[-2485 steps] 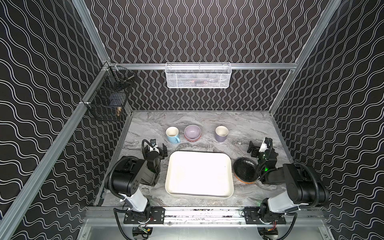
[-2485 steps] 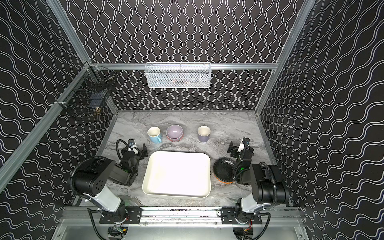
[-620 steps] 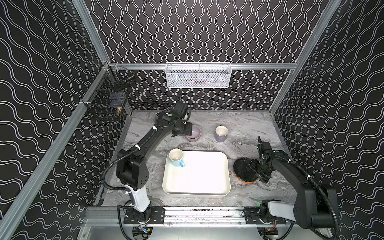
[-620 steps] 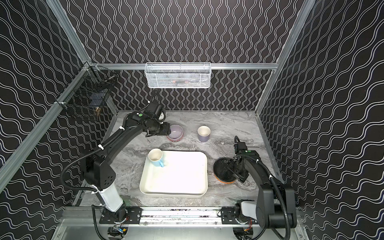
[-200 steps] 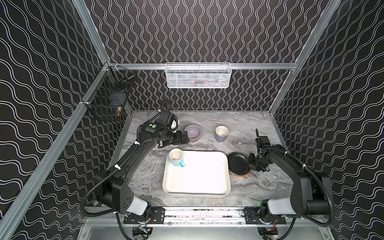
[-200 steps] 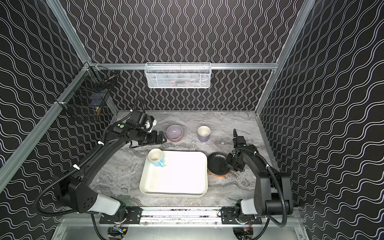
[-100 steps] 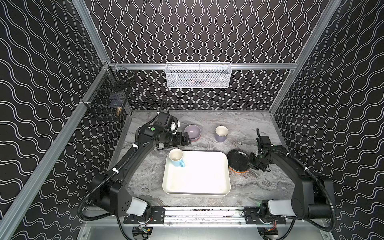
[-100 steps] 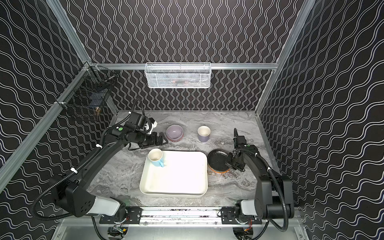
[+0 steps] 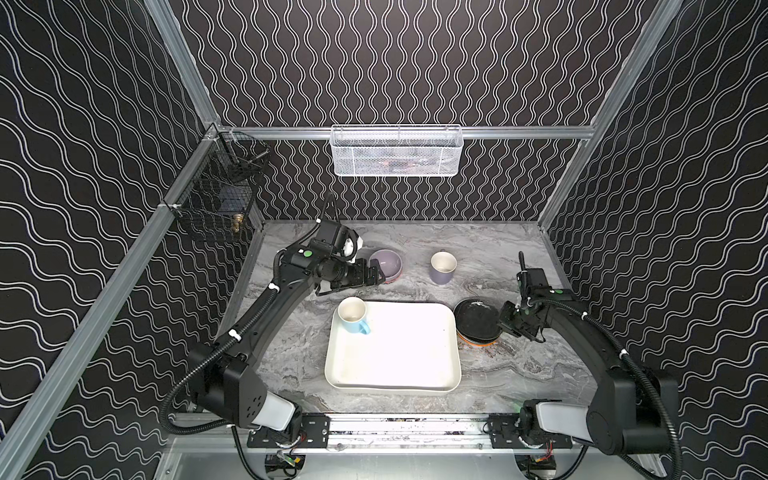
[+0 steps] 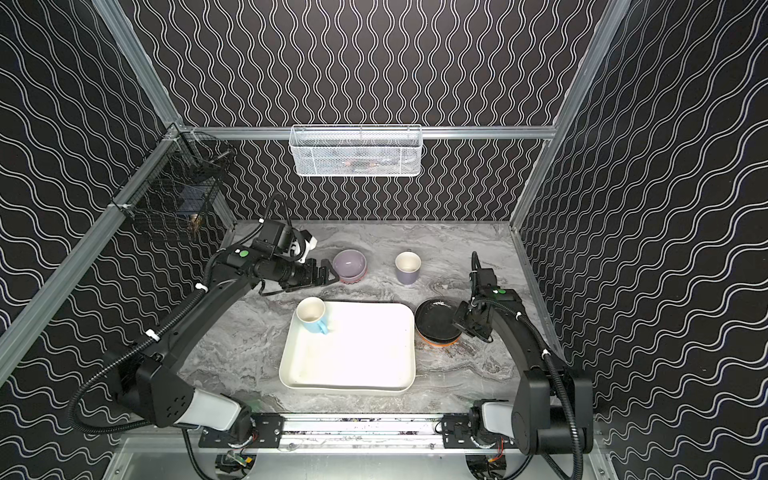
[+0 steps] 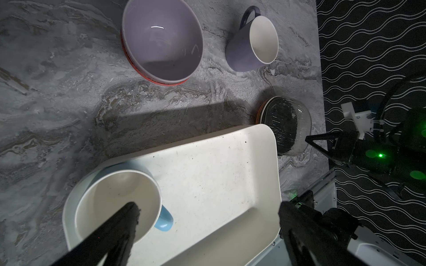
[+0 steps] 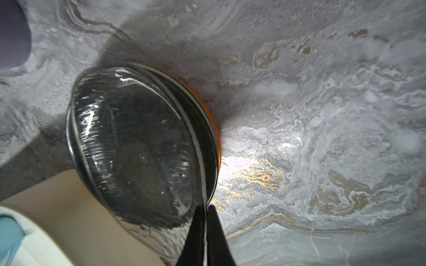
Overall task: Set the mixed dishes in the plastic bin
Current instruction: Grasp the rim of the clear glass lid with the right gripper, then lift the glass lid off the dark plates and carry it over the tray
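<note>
The right gripper (image 12: 205,208) pinches the glass plate (image 12: 136,147) by its rim, tilted above the stack (image 9: 478,340) (black over orange). The bin (image 9: 415,374) lies just to its left, nearest this arm. Wrist views show the glass; top views only black. The left gripper (image 9: 372,272) gapes wide beside the bowl (image 9: 388,262).

Shows matte black links (image 9: 266,316) with white base shells (image 9: 274,409), ribbed cable hoses (image 9: 163,409), white ties (image 9: 272,287), green dots (image 9: 307,252) behind left gripper (image 9: 372,272) and right gripper (image 9: 503,326).
</note>
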Available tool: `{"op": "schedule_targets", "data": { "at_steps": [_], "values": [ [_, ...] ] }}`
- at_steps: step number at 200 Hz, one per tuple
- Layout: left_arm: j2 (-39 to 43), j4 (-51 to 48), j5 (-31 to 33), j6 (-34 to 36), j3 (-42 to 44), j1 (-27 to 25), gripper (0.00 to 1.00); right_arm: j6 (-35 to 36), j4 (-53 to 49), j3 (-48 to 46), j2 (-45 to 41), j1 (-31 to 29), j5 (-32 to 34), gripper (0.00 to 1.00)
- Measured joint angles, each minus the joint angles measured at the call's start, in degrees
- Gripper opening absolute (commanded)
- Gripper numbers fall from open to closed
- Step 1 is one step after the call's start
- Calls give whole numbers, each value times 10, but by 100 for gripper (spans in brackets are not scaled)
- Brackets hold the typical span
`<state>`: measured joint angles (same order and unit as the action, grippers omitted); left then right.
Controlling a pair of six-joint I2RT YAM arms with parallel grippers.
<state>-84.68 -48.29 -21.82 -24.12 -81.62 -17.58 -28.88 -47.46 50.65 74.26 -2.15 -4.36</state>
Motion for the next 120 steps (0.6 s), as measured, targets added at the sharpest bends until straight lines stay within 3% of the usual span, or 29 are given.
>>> {"op": "schedule_targets", "data": {
  "at_steps": [120],
  "values": [
    [-5,16,11,-13,-21,0,99,0,-41,64,-29,0,-4,0]
  ]
}}
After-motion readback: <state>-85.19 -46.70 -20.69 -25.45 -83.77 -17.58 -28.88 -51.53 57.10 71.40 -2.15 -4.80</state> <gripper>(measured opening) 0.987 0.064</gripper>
